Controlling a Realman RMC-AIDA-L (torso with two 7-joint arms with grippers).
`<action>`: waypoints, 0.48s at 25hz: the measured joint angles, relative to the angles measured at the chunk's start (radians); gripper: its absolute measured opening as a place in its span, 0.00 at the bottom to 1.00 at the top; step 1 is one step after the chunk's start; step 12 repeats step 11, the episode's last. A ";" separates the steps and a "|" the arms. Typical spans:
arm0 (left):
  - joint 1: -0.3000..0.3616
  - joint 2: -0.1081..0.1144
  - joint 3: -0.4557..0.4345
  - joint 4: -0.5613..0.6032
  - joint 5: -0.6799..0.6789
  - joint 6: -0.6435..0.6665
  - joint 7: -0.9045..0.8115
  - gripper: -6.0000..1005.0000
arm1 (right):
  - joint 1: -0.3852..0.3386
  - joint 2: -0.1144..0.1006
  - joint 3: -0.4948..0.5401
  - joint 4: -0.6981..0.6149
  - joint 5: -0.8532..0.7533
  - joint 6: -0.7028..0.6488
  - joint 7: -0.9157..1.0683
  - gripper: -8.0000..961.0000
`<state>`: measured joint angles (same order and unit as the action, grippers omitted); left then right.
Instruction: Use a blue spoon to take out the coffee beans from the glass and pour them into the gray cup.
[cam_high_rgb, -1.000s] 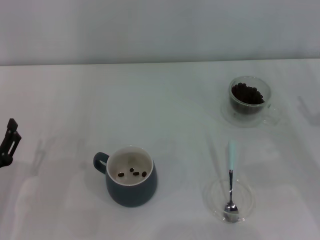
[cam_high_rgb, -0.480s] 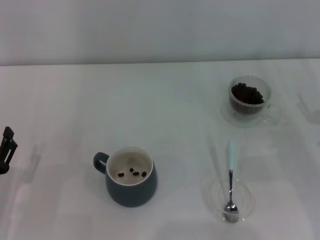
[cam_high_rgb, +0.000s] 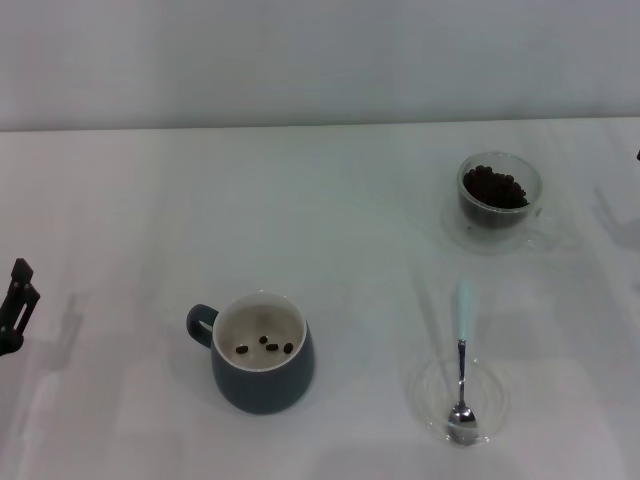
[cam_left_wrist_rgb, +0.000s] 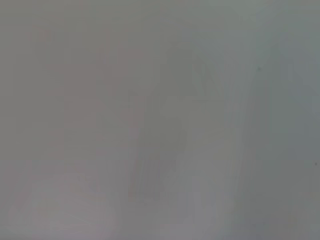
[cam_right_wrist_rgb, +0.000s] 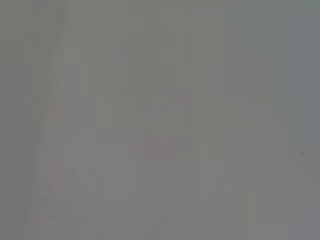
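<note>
The gray cup (cam_high_rgb: 262, 365) stands at the front left of the white table, handle to the left, with several coffee beans (cam_high_rgb: 266, 346) on its cream bottom. The glass (cam_high_rgb: 498, 195) stands at the back right, full of coffee beans (cam_high_rgb: 493, 186). The blue spoon (cam_high_rgb: 462, 345) lies at the front right, its metal bowl resting in a flat clear dish (cam_high_rgb: 490, 400) and its pale handle pointing away from me. My left gripper (cam_high_rgb: 17, 300) sits at the far left edge, far from the cup. My right gripper shows only as a dark sliver (cam_high_rgb: 638, 155) at the right edge.
The white table (cam_high_rgb: 330, 220) runs back to a pale wall. Both wrist views show only a blank grey surface.
My left gripper has drawn back a little toward the front left edge. A dark sliver has appeared at the right edge. The cup, glass and spoon have not moved.
</note>
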<state>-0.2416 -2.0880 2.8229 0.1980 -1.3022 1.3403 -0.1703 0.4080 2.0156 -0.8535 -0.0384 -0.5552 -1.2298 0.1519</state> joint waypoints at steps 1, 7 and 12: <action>0.000 0.000 0.000 0.000 0.000 0.000 0.000 0.77 | 0.000 0.000 0.000 0.002 0.000 0.000 0.001 0.90; 0.004 0.000 0.003 0.001 0.000 0.002 0.000 0.77 | 0.000 0.000 0.001 0.008 0.000 0.000 0.010 0.90; 0.009 0.000 0.004 0.003 0.004 0.002 0.000 0.77 | 0.000 0.000 0.001 0.009 0.000 0.000 0.011 0.90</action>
